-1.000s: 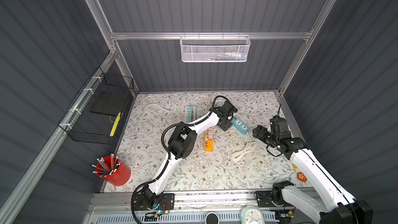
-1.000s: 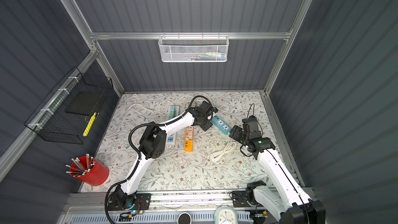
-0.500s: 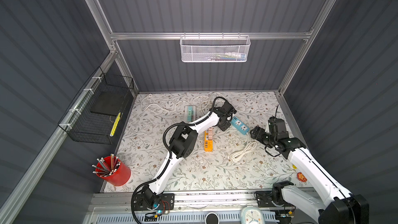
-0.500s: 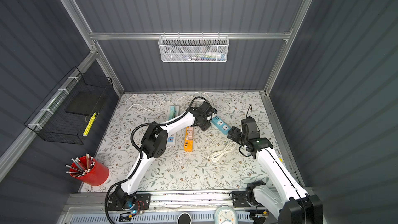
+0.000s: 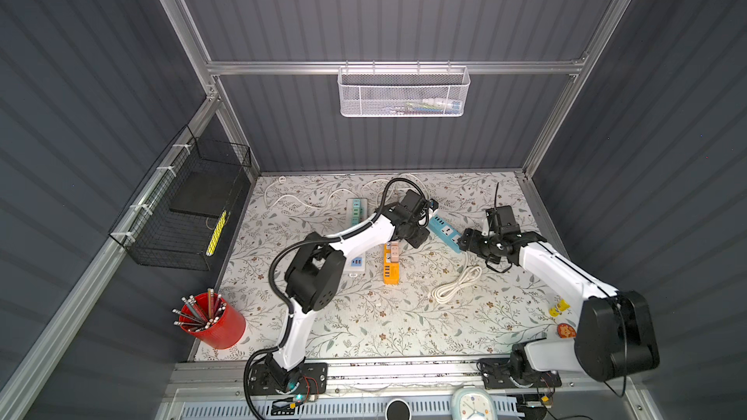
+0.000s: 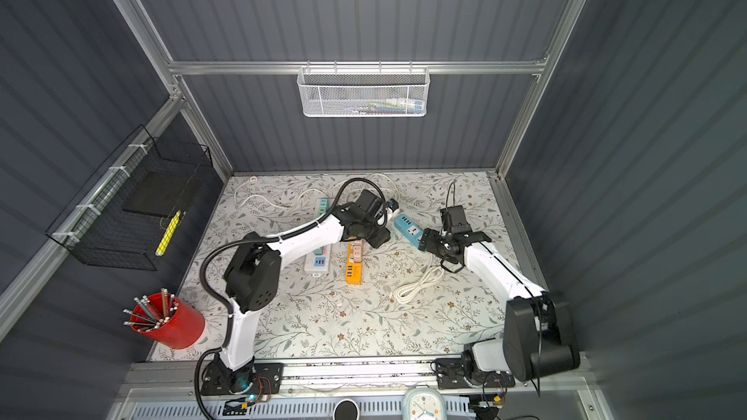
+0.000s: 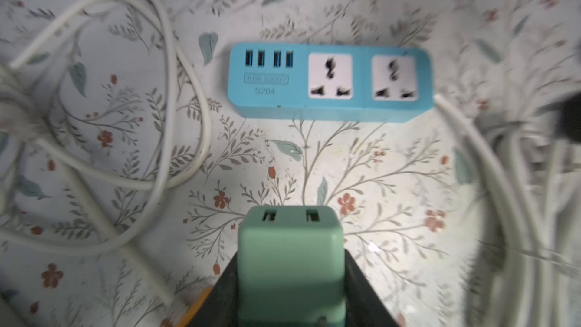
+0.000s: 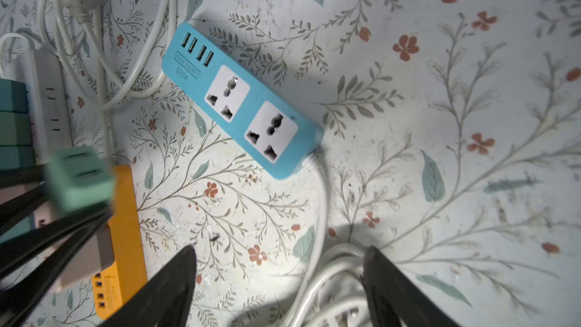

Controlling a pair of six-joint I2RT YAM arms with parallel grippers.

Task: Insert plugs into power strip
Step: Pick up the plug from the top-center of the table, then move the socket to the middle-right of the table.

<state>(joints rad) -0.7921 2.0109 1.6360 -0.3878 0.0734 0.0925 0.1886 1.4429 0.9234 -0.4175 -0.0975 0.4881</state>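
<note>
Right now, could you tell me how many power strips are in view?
3: white strip partly under the left arm, orange strip beside it, blue strip near the right gripper. The arm may hide more.

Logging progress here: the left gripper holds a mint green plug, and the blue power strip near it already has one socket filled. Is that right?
Not quite. Both sockets of the blue power strip are empty, as the left wrist view shows. The rest stands: the left gripper holds a mint green plug.
</note>
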